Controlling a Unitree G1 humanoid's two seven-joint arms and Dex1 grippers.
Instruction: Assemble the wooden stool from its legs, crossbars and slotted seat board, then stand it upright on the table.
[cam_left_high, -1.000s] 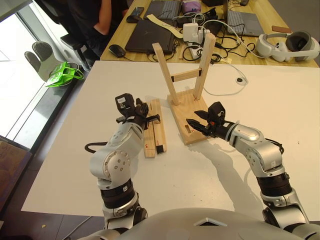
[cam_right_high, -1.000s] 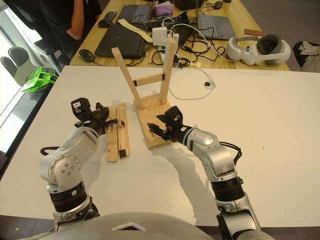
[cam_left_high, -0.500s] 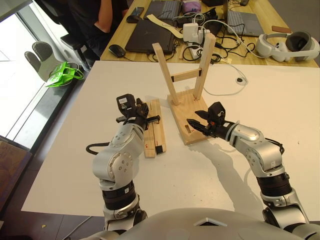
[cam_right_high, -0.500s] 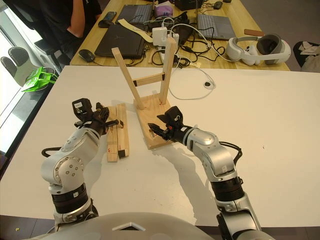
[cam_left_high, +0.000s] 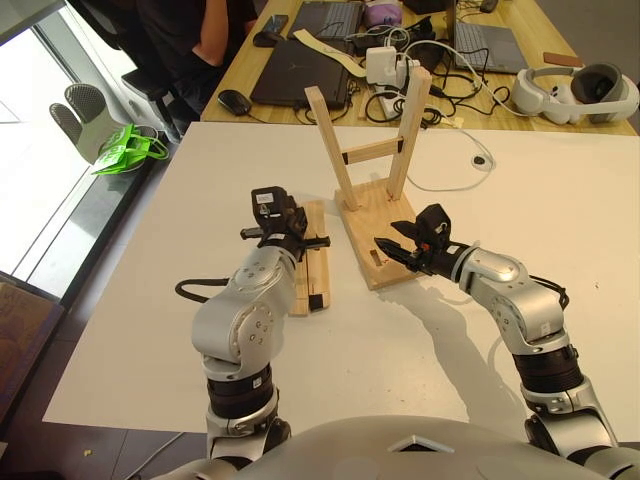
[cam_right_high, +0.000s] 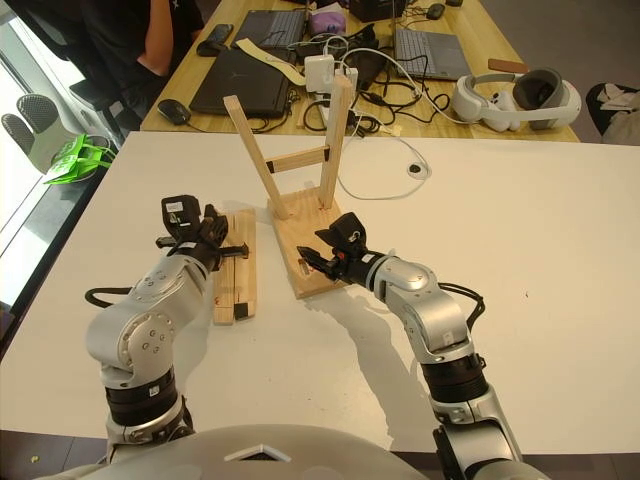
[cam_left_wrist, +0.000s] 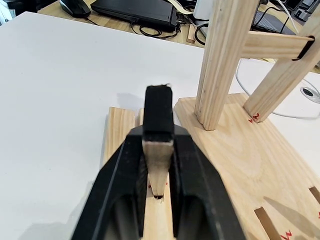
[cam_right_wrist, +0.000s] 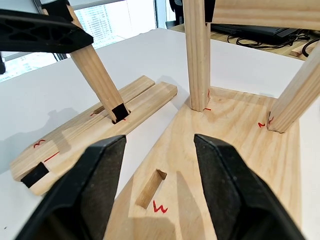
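The left gripper is clamped on a short crossbar, its black fingers pressing both sides of the wood. The bar stands steeply tilted, with one black-capped end poking out past the fingertips. Its other end rests below the gripper at a slot in one of two loose legs, which lie flat, side by side and touching. Just beyond that gripper, towards the robot's right, the slotted seat board lies flat on the white table. The right gripper hovers low over the board's near end with its fingers spread apart and nothing between them. An empty slot lies directly beneath the gap. Ahead of those open fingers, at the board's far end, two upright legs rise from the seat and lean away from each other. A second crossbar joins them partway up. Farther off, past the table's far edge, a wooden desk carries laptops, tangled cables and a headset.
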